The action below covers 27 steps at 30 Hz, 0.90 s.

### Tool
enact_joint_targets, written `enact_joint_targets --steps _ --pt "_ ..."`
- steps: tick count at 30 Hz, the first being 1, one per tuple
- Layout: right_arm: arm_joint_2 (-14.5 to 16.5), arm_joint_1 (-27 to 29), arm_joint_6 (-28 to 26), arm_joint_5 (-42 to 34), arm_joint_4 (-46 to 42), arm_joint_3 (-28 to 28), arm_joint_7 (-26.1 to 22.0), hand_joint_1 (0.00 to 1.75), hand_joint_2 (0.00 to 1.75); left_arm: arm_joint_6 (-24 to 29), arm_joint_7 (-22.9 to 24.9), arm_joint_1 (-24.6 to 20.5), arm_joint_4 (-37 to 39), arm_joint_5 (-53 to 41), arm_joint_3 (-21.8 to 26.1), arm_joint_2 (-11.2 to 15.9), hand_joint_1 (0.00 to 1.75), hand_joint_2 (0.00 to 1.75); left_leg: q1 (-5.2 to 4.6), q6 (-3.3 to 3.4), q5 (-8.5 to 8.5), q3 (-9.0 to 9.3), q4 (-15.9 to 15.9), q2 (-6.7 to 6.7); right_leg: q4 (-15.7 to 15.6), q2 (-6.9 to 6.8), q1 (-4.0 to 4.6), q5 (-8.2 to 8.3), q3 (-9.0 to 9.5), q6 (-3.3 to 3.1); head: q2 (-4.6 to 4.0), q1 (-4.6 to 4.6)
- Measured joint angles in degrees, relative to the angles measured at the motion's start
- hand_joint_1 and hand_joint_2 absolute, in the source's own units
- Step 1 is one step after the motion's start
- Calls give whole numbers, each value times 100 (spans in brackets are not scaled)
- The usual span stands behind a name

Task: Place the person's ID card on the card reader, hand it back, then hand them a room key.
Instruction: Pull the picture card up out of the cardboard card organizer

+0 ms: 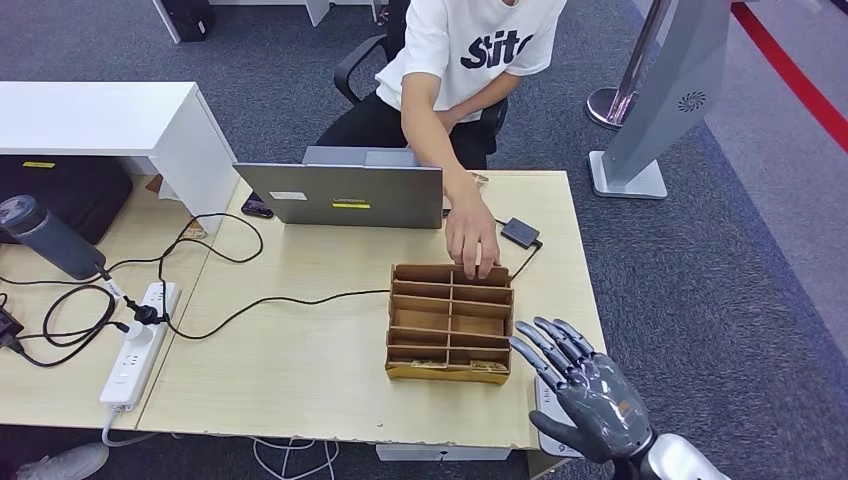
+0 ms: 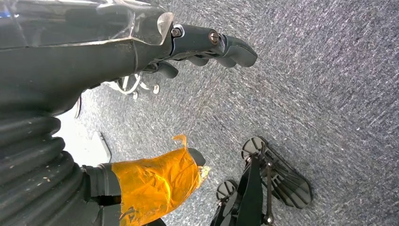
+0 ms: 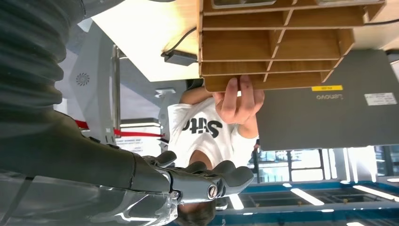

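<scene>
Desk (image 1: 300, 370): light wood, centre of the head view, on grey carpet.

Organiser (image 1: 450, 323): brown cardboard tray with several slotted rows, right-centre of the desk; seen upside down in the right wrist view (image 3: 277, 44). Cards lying in the nearest row, too small to tell ID card from room key.

Person's hand (image 1: 472, 238): reaching over the desk from the upper centre, fingertips resting on the far rim of the organiser; same hand at centre of the right wrist view (image 3: 237, 99). Whether it holds a card cannot be told. Person seated, white printed T-shirt (image 1: 475, 45).

Right hand (image 1: 585, 390): lower right of the head view, just beside the organiser's near right corner, fingers spread and extended, holding nothing; lower centre of the right wrist view (image 3: 188, 181).

Left hand (image 2: 202, 44): upper part of the left wrist view, above carpet, fingers partly curled, nothing in them; thumb wrapped in orange tape (image 2: 155, 181).

Card reader (image 1: 548, 425): pale flat device at the desk's lower right edge, partly hidden under the right hand.

Laptop (image 1: 345, 193): grey, lid towards the camera, upper centre.

Small black box (image 1: 520, 232): cabled, right of the person's hand.

Power strip (image 1: 140, 340): white, lower left, black cables plugged in.

Bottle (image 1: 48, 236): dark grey, far left, tilted.
</scene>
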Motion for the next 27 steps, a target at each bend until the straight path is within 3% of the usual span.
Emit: enact_joint_targets --steps 11,15,22,27 --pt "-286 -318 574 -487 114 526 -411 0 175 -99 2 -9 0 -198 2 5 0 175 1 1 0 -1 0 3 1 1 1 0 1 0 0 1" --pt "-244 -671 597 -453 406 936 -264 0 175 -117 2 -27 0 -274 2 10 0 175 1 0 1 1 0 3 2 1 1 1 3 -1 0 0" --pt "410 -1032 296 21 1016 1378 630 0 175 -114 2 -63 0 -353 2 3 0 175 4 -1 3 2 -1 2 6 0 1 0 2 -2 0 0" --pt "835 -1132 295 54 1284 1505 789 0 175 -115 2 -68 0 -390 2 -2 0 175 4 -1 3 1 -2 1 6 -1 2 -1 2 -2 0 1"
